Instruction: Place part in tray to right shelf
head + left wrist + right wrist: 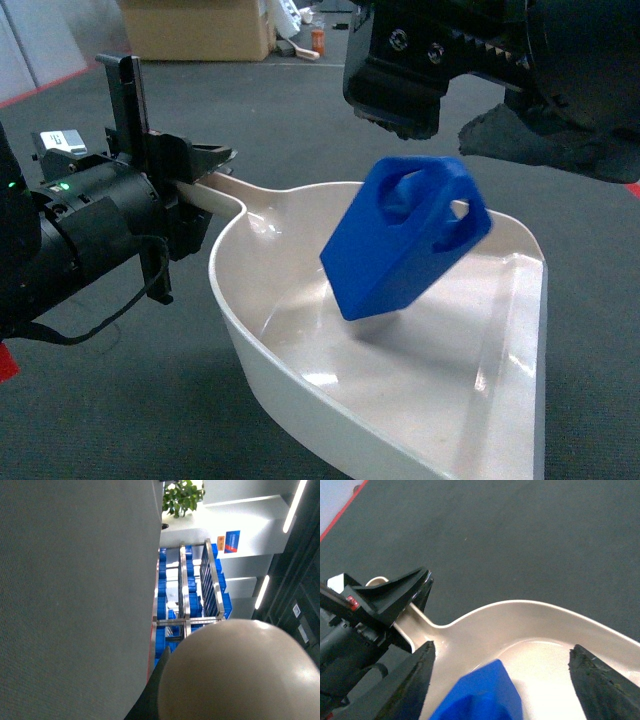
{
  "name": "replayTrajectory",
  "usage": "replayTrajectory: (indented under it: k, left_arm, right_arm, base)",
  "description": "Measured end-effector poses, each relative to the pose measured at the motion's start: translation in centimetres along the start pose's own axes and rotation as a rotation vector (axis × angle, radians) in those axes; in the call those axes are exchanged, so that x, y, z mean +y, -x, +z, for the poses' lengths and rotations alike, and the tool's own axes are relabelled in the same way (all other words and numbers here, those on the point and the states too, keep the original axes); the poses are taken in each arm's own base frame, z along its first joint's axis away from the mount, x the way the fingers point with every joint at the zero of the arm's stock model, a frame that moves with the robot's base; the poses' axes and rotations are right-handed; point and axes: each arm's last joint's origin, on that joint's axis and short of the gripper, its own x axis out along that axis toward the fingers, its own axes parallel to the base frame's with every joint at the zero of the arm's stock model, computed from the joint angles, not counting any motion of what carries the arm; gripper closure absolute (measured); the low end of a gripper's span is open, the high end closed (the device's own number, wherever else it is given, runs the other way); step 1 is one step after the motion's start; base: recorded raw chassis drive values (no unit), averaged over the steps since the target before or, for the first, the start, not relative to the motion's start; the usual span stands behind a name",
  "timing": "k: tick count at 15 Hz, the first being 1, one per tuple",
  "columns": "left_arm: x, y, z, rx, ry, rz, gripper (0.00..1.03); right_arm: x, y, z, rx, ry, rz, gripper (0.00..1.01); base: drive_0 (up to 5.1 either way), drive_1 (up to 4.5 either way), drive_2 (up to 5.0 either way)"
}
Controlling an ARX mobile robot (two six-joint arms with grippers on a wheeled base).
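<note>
**me:** Head cam has the cream tray (400, 390) filling the lower half of the view, handle running off toward 10 o'clock. My left gripper (205, 175) has its fingers clamped on that handle, so the tray is held up over the dark grey carpet (250, 100). The blue part (405, 235) is tilted in mid-air over the tray bowl, slotted end up toward 2 o'clock, its low corner just above the tray floor. I can't tell if it's touching.

**other:** Is the right gripper on it?

**me:** No. On the right wrist cam the right gripper's (502, 677) two black fingers (605, 685) are spread wide apart, one at 8 o'clock, the other at 4, with only the top of the part between them at 6 and gaps on both sides.

**other:** Shelf anywhere?

**me:** Only on the left wrist cam, which is rolled sideways. The steel shelf (185, 595) with blue crates (162, 605) sits around the middle of the view, well behind the tray's rounded underside at 5 o'clock. There's a potted plant (182, 497) at 12. Head cam also shows a cardboard box (195, 28) at 11.
</note>
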Motion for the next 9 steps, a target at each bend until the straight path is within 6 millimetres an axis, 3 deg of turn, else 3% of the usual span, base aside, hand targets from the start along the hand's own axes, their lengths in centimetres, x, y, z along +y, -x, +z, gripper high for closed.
replayTrajectory:
  k: [2, 3, 5, 7, 8, 9]
  left_arm:
    - [0.0, 0.0, 0.0, 0.001, 0.003, -0.002, 0.91]
    - [0.0, 0.0, 0.0, 0.0, 0.002, -0.001, 0.91]
    - [0.0, 0.0, 0.0, -0.001, 0.002, -0.001, 0.91]
    - [0.0, 0.0, 0.0, 0.0, 0.002, -0.001, 0.91]
    - [0.0, 0.0, 0.0, -0.002, 0.002, -0.001, 0.91]
    - [0.0, 0.0, 0.0, 0.0, 0.002, -0.002, 0.91]
  right_arm:
    - [-0.3, 1.2, 0.8, -0.041, -0.01, -0.006, 0.04]
    - [-0.5, 2.5, 1.8, -0.103, -0.012, -0.008, 0.03]
    - [-0.6, 6.0, 4.2, -0.286, 0.016, -0.028, 0.03]
    - [0.1, 11.1, 6.3, -0.51, 0.11, 0.026, 0.03]
    - [0.3, 12.3, 6.4, -0.593, 0.145, -0.063, 0.1]
    - [-1.0, 12.7, 5.3, -0.63, 0.176, -0.198, 0.21]
  base:
    - [0.0, 0.0, 0.0]
    - [0.0, 0.0, 0.0]
    - [0.0, 0.0, 0.0]
    - [0.0, 0.0, 0.0]
    - [0.0, 0.0, 0.0]
    - [0.0, 0.0, 0.0]
